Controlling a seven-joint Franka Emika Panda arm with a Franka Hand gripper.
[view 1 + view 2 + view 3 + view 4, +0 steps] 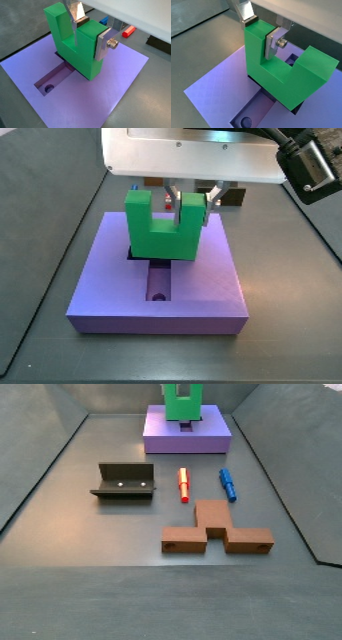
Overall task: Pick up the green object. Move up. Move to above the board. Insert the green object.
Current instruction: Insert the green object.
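The green object (75,47) is a bright green U-shaped block, upright with its prongs up. My gripper (89,35) is shut on one prong, with a silver finger (103,46) on each side of it; both wrist views show this (261,32). The block's base stands at the cross-shaped recess (55,77) of the purple board (113,85), with a dark shadow under one edge. I cannot tell whether it is fully seated. In both side views the green object (163,230) (183,404) stands over the middle of the board (114,278) (167,439). A small round hole (159,295) shows in the recess.
On the grey floor in front of the board lie the dark fixture (123,481), a red pen (183,484), a blue pen (227,484) and a brown block (214,531). Sloping grey walls enclose the floor.
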